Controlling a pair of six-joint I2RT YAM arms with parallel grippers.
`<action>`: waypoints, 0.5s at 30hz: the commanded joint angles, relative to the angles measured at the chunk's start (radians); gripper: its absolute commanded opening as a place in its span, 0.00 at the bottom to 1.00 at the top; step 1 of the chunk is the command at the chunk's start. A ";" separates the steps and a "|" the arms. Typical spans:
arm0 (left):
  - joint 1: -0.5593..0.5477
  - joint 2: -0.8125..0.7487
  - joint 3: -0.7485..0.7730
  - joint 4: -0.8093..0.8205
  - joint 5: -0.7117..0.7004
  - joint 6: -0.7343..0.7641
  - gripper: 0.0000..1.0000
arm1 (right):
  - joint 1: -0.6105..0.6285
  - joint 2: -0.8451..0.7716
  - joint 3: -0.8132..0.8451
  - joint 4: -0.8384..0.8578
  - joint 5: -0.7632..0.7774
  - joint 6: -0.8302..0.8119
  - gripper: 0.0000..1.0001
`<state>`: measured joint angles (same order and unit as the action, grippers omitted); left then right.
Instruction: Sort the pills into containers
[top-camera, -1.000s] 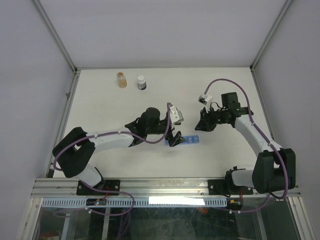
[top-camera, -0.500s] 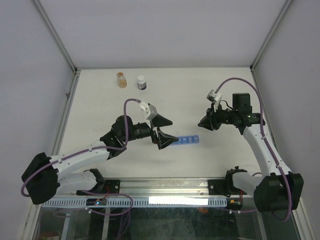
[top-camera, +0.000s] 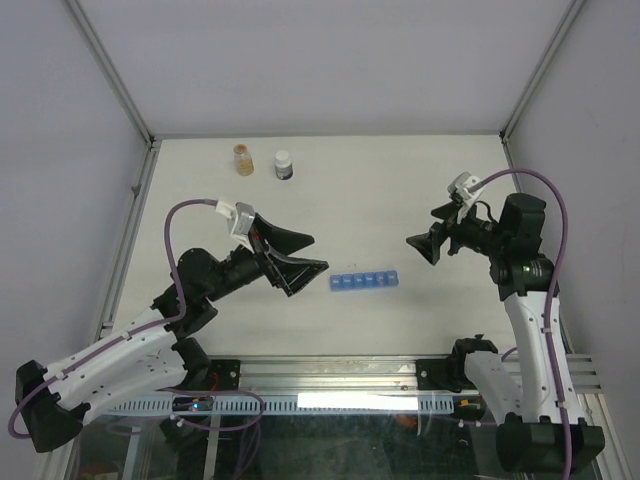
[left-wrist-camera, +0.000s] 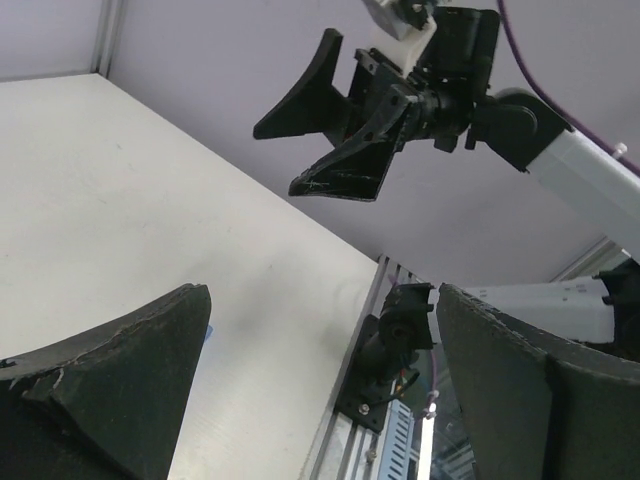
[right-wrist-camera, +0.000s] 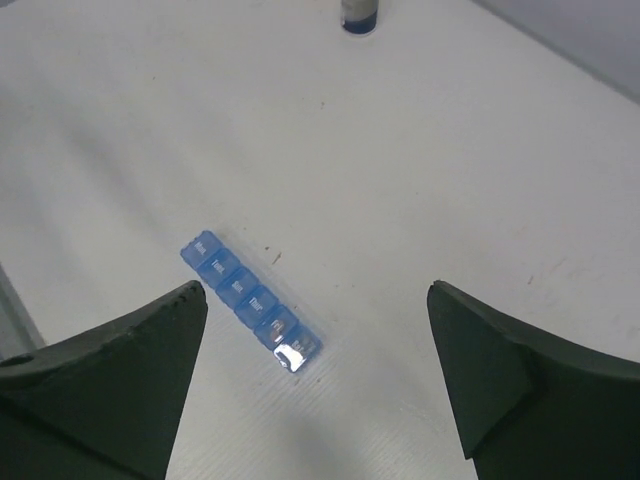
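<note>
The containers (top-camera: 364, 280) are a short strip of translucent-blue compartments with day labels, lying flat on the white table between the two arms; their lids look shut. In the right wrist view the containers (right-wrist-camera: 250, 300) lie below and between the fingers, well apart from them. My left gripper (top-camera: 316, 252) hovers open just left of the strip and holds nothing. My right gripper (top-camera: 425, 228) is open and empty, raised to the right of the strip. The left wrist view looks across at the right gripper (left-wrist-camera: 340, 130). The pills are out of view.
A small amber bottle (top-camera: 241, 159) and a white bottle with a dark cap (top-camera: 284, 165) stand side by side at the back of the table, left of centre. The white bottle (right-wrist-camera: 360, 15) shows at the top edge of the right wrist view. Metal rails frame the table.
My right gripper has gone from shut to open and drawn back to the right. The left arm has pulled back leftward off the strip, which now lies fully uncovered.
</note>
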<state>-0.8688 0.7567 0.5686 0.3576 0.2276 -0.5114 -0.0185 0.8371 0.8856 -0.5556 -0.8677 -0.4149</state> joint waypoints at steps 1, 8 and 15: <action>0.008 -0.026 0.081 -0.113 -0.063 -0.058 0.99 | -0.022 -0.082 0.004 0.165 0.102 0.135 0.98; 0.007 -0.022 0.207 -0.206 -0.084 -0.025 0.99 | -0.023 -0.096 0.126 0.183 0.312 0.280 0.99; 0.007 -0.019 0.354 -0.312 -0.119 0.061 0.99 | -0.023 -0.060 0.299 0.081 0.313 0.256 0.99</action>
<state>-0.8688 0.7441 0.8246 0.0963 0.1444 -0.5133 -0.0357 0.7742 1.0744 -0.4519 -0.5747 -0.1738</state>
